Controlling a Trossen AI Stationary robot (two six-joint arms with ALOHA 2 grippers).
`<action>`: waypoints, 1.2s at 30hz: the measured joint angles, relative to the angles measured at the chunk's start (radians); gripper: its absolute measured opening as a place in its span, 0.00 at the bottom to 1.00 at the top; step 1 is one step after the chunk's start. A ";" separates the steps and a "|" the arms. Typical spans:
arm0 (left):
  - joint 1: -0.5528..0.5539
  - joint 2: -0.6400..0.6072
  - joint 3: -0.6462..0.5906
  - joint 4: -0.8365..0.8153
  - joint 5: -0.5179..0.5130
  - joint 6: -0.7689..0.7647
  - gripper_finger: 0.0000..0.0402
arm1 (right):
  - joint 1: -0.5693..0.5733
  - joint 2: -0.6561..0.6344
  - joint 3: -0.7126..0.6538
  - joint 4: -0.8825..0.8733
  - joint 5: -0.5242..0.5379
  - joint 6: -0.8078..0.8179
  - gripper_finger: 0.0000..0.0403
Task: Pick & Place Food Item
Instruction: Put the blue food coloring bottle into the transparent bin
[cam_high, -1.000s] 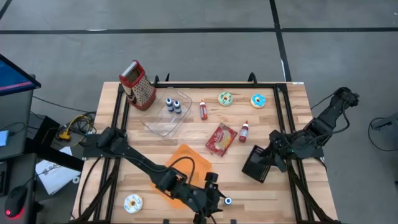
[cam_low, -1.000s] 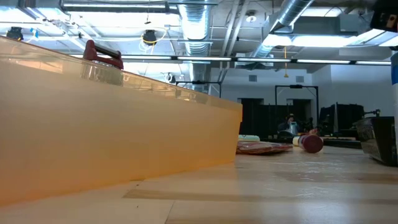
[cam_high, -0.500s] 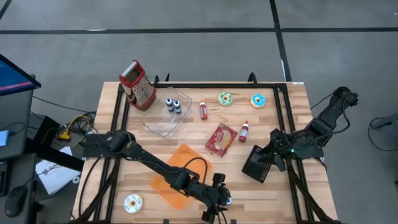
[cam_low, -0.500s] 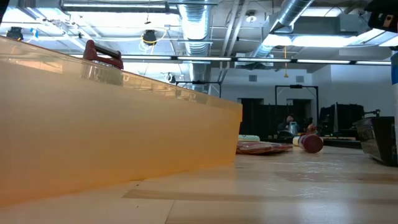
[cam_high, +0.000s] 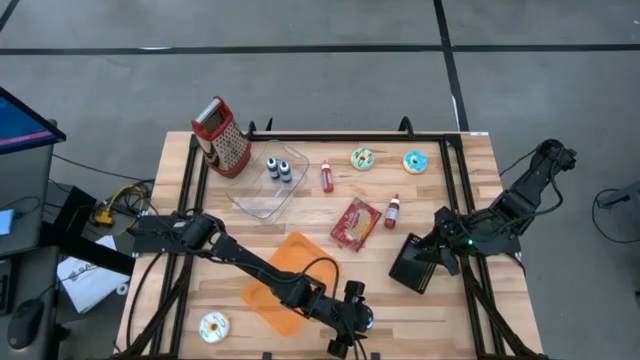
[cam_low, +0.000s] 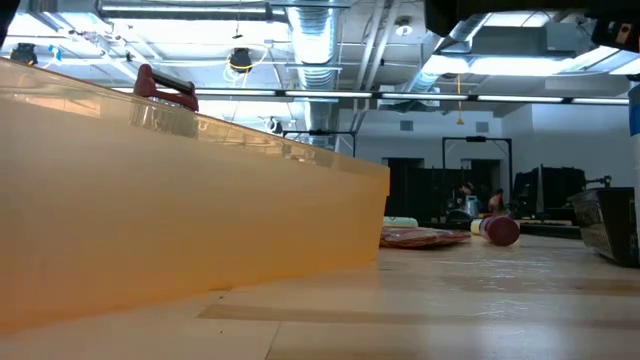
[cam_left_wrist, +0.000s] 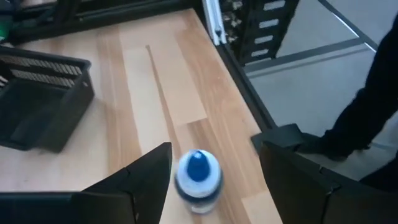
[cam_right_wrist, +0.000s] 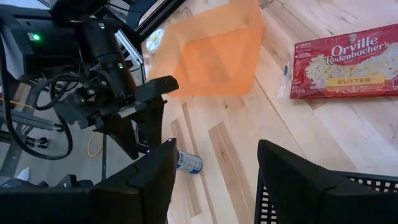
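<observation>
A small white bottle with a blue cap (cam_left_wrist: 198, 175) stands upright on the wood near the table's front edge (cam_high: 368, 322). My left gripper (cam_left_wrist: 214, 182) is low over it and open, one finger on each side of the bottle, which lies nearer one finger; I see no touch. The right wrist view shows the same bottle (cam_right_wrist: 187, 163) just in front of the left gripper (cam_right_wrist: 144, 127). My right gripper (cam_right_wrist: 214, 180) waits open at the table's right, above a black mesh basket (cam_high: 412, 264).
An orange bin (cam_high: 290, 280) lies under the left arm and fills the low view (cam_low: 180, 200). A popcorn bag (cam_high: 355, 223), two red bottles (cam_high: 327, 177), two donuts (cam_high: 362, 158), a clear tray (cam_high: 268, 188), a grater (cam_high: 222, 137) and a near-left donut (cam_high: 214, 326) lie around.
My left gripper has come down and moved toward the table's near edge and a little to the right, closing in on the blue-capped bottle. The bottle has stayed where it was. The right arm has kept still.
</observation>
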 joint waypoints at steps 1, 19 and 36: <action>0.003 0.001 0.000 -0.001 0.000 0.001 0.60 | 0.000 0.000 0.000 0.000 0.003 0.000 0.54; 0.014 0.018 0.000 0.003 0.022 0.001 0.60 | 0.000 0.000 0.000 0.000 0.014 -0.006 0.54; 0.017 0.058 0.000 0.050 0.045 -0.025 0.55 | 0.000 0.000 0.000 0.000 0.014 -0.011 0.54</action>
